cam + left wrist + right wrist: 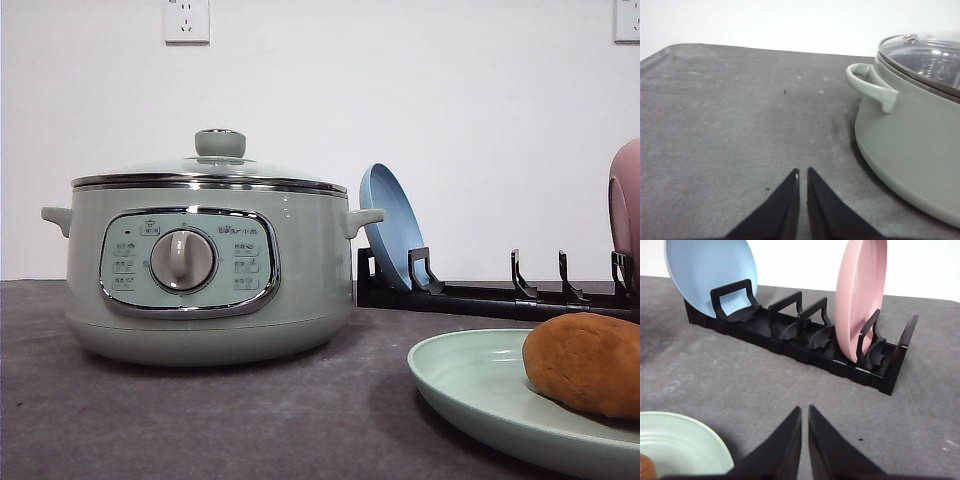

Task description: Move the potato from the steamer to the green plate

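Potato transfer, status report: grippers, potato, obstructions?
Left gripper shut, empty, beside steamer. Right gripper shut, empty, near dish rack. Potato on green plate; steamer lid on. Nothing in the way.

The left gripper (803, 172) sits at the bottom centre of the left wrist view — its two black fingers (785, 202) taper to sharp tips that stand nearly together, with only a thin sliver of gap between them, and they grip nothing. The right gripper (805, 410) sits at the bottom centre of the right wrist view in the same pose — black pointed fingers (827, 447) drawn close, tips almost touching, empty. Both hang above the tabletop (715, 125).
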